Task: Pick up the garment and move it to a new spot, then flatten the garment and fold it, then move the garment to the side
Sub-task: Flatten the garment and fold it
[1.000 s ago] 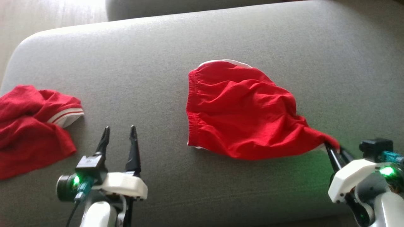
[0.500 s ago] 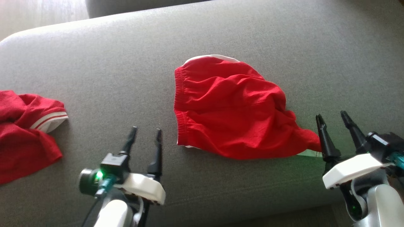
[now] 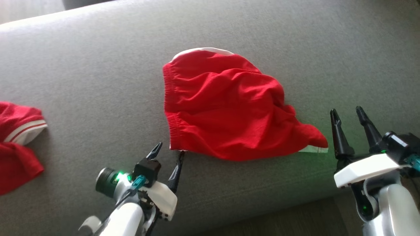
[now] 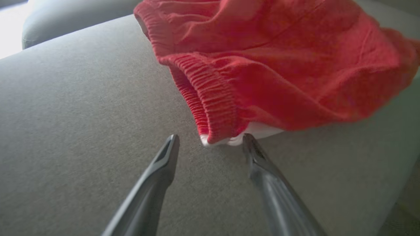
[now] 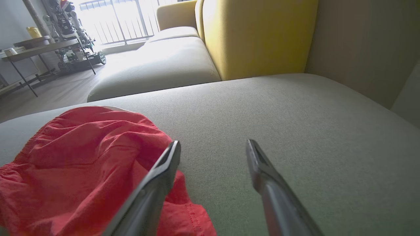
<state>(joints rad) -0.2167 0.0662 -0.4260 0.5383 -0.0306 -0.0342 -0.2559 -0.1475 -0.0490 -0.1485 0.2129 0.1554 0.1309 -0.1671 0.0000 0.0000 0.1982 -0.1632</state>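
– Between the left gripper [image 3: 170, 149] and the right gripper [image 3: 346, 110], what lies on the grey cushion [image 3: 82, 82]?

– The garment [image 3: 226, 108], a pair of red shorts. It is crumpled and lies loose on the cushion, and neither gripper holds it.

– Where is it from the left gripper?

– Right ahead of it and a little to its right. The elastic waistband [image 3: 170, 108] faces that gripper, and the waistband's near corner sits just past the fingertips. From the left wrist view that corner lies between the two tips. The right-hand finger comes up against the white lining under the corner, but I cannot tell whether it touches.

– And its jaws?

– Spread wide, with nothing gripped.

– The right gripper?

– Released as well, with its fingers apart and empty, pointing away from the robot. The garment's pointed end, with its white hem [image 3: 313, 149], lies just to that gripper's left. It is near the left finger but apart from it.

– Anything further out?

– Well off to the left of the left gripper lies a second red cloth [image 3: 16, 137] with white stripes. Ahead of the right gripper, beyond the cushion, stands a yellow sofa back [image 5: 256, 36].
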